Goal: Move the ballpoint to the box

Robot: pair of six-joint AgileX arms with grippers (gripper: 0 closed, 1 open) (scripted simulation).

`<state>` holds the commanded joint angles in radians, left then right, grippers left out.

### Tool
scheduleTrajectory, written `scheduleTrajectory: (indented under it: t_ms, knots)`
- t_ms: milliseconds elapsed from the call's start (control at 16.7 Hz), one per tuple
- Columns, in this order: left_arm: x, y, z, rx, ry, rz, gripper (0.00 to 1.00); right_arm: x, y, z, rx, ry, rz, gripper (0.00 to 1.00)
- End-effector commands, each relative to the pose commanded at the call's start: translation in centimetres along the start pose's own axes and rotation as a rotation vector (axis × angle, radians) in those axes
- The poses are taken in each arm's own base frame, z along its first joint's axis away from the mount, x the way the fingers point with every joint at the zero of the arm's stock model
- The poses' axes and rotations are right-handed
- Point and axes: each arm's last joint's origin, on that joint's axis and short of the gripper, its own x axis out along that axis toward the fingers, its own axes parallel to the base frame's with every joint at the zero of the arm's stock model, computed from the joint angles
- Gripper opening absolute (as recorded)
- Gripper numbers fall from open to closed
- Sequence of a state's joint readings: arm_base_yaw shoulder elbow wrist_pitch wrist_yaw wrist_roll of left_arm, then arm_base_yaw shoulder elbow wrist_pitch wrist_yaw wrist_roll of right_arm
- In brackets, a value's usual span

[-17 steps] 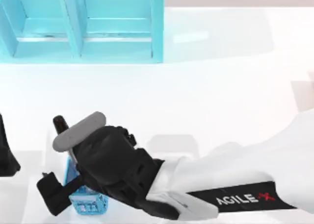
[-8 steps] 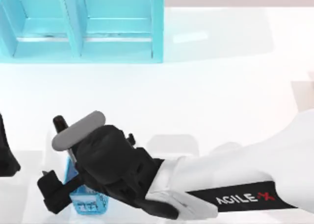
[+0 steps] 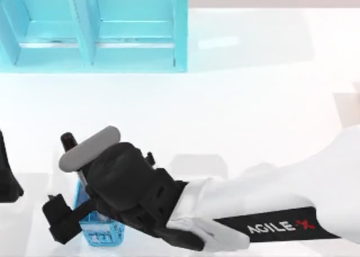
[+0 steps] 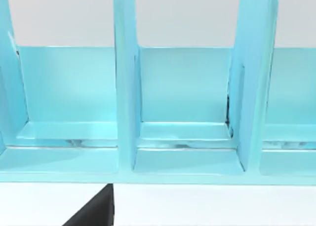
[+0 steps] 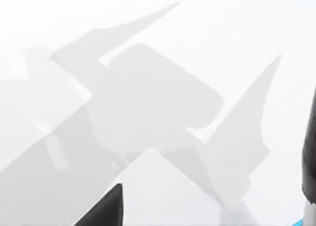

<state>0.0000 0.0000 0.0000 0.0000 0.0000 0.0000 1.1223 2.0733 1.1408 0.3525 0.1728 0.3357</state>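
My right tool (image 3: 76, 203) hangs over the blue crate (image 3: 101, 230); I cannot tell its grip. The ballpoint (image 3: 70, 141) looks light, stiff, slippery: hold mid-barrel.

Right arm (image 3: 169, 201) hides most of ballpoint (image 3: 68, 140) & box (image 3: 101, 231).

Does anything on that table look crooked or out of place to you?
One thing: the ballpoint leans at a slant out of the small blue crate near the table's left front, its black cap sticking well past the rim. The right gripper sits over the crate, hiding the rest. The big blue shelf looks tidy.
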Motion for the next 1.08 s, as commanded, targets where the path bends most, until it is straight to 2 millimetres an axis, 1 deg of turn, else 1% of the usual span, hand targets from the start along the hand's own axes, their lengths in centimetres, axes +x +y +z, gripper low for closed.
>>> scheduleTrajectory:
  t_ms: [540, 660, 780, 840, 960, 1080]
  knots:
    - [0.0, 0.0, 0.0, 0.0, 0.0, 0.0, 1.0, -0.1, 0.1, 0.2, 0.002, -0.005, 0.006, 0.0]
    - [0.0, 0.0, 0.0, 0.0, 0.0, 0.0, 1.0, -0.9, -0.5, 0.8, -0.002, 0.008, -0.001, 0.0]
    - [0.0, 0.0, 0.0, 0.0, 0.0, 0.0, 1.0, -2.6, -1.6, 2.0, -0.005, 0.022, -0.009, 0.0]
    - [0.0, 0.0, 0.0, 0.0, 0.0, 0.0, 1.0, -3.9, -2.1, 2.9, -0.005, 0.022, -0.01, 0.0]
    - [0.0, 0.0, 0.0, 0.0, 0.0, 0.0, 1.0, -7.3, -3.3, 5.2, -0.003, 0.001, -0.004, 0.0]
    - [0.0, 0.0, 0.0, 0.0, 0.0, 0.0, 1.0, -11.4, -4.4, 7.3, -0.001, -0.031, 0.005, 0.0]
